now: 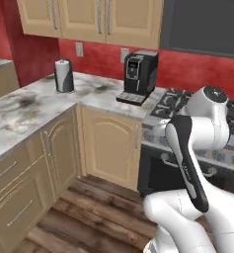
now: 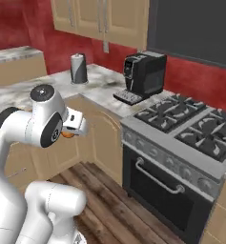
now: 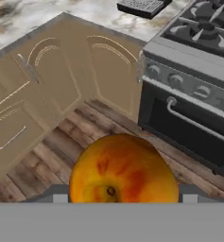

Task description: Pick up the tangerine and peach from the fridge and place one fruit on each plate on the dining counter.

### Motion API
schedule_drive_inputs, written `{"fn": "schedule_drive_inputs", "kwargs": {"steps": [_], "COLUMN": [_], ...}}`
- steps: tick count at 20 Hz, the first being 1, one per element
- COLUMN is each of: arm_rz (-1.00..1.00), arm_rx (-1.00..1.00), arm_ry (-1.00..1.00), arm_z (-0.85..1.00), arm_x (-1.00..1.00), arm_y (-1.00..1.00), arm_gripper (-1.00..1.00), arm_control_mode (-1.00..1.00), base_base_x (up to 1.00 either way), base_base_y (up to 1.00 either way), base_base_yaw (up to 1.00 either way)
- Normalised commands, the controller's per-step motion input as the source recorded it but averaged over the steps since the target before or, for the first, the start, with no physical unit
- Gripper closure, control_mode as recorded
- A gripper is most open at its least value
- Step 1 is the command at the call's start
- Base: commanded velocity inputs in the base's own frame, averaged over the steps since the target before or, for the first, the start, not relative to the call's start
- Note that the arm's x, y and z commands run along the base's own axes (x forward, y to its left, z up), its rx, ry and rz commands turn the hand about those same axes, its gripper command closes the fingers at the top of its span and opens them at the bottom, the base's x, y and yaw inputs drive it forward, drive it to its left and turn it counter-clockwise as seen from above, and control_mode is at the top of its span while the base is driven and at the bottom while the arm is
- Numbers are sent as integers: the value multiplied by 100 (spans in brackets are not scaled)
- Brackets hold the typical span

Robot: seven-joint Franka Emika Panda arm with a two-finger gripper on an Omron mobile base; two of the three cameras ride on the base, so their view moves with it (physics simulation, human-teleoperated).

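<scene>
The peach (image 3: 123,170), orange-red with darker reddish blotches, sits low in the hand view and hides the finger tips. In the right base view a sliver of the peach (image 2: 66,135) shows under the white hand, where my gripper (image 2: 70,132) is shut on it, held in the air above the wooden floor in front of the tan cupboards. The tangerine, the fridge and the plates are out of view, but an end of the dining counter shows at the left.
A black stove (image 2: 181,143) with gas burners stands to the right, with a black coffee machine (image 1: 138,76) and a paper towel roll (image 1: 64,75) on the marbled corner worktop (image 1: 34,106). Tan cupboards (image 1: 108,146) line the wooden floor (image 1: 94,212).
</scene>
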Motion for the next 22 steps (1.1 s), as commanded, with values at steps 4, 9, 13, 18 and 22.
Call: {"fn": "schedule_drive_inputs", "kwargs": {"steps": [4,9,13,18,22], "arm_rz": [0,0,0,0,0], "arm_rx": [0,0,0,0,0], "arm_ry": [0,0,0,0,0], "arm_z": [0,0,0,0,0], "arm_x": [0,0,0,0,0], "arm_y": [0,0,0,0,0], "arm_gripper": [100,100,100,100,100], "arm_control_mode": [100,100,100,100,100], "base_base_x": [0,0,0,21,86], "base_base_y": [2,2,6,25,46], "base_base_yaw": [100,100,96,81,33]}}
